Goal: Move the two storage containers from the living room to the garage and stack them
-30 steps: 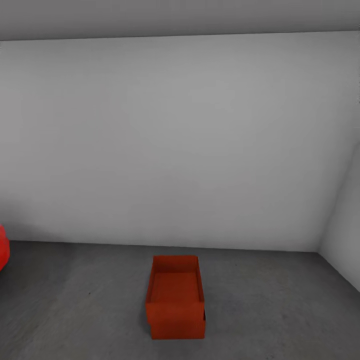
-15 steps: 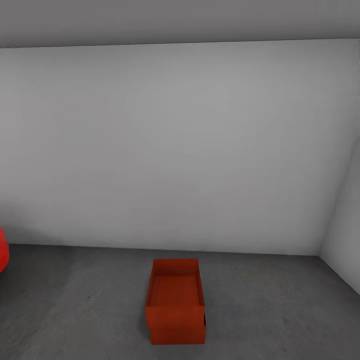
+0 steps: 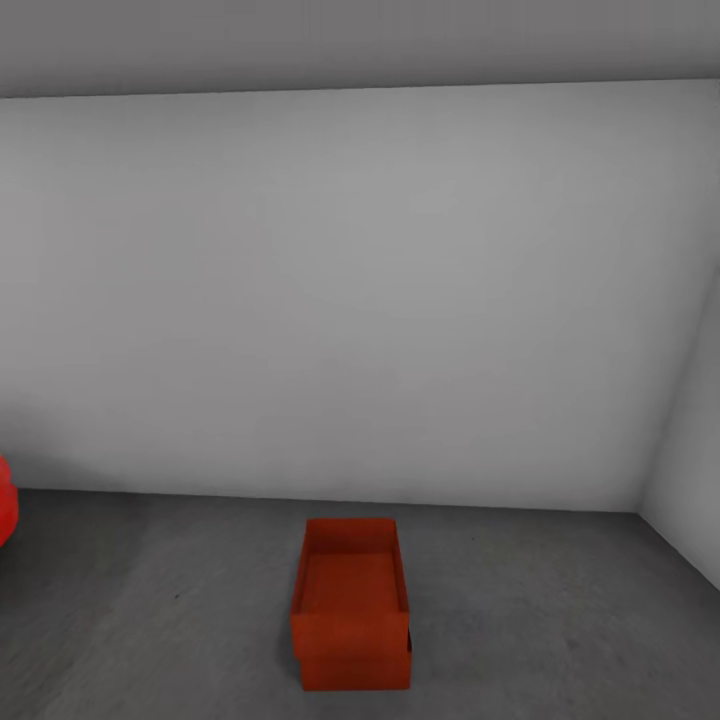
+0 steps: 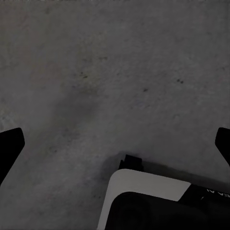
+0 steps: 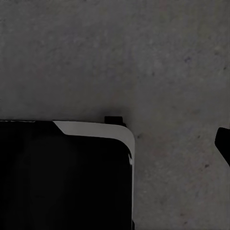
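Note:
In the garage, the two storage containers stand stacked in the head view. The upper orange-red bin [image 3: 351, 585] sits open-topped on the lower bin [image 3: 356, 670], which peeks out slightly to the right. Both rest on the dark grey concrete floor [image 3: 560, 620], a short way in front of the pale back wall. My left gripper [image 4: 115, 143] hangs open over bare floor, with its black fingertips [image 4: 9, 148] at the picture's two edges and nothing between them. One black fingertip [image 5: 223, 143] of my right gripper shows far out at the edge, also over bare floor.
A rounded bright red object [image 3: 5, 500] sits at the left edge, near the wall. A side wall [image 3: 690, 470] closes the right corner. Part of my own black and white base [image 4: 153, 201] shows in both wrist views [image 5: 67, 177].
The whole head picture has shifted down a little, so the camera has tilted up. The stacked bins have not moved.

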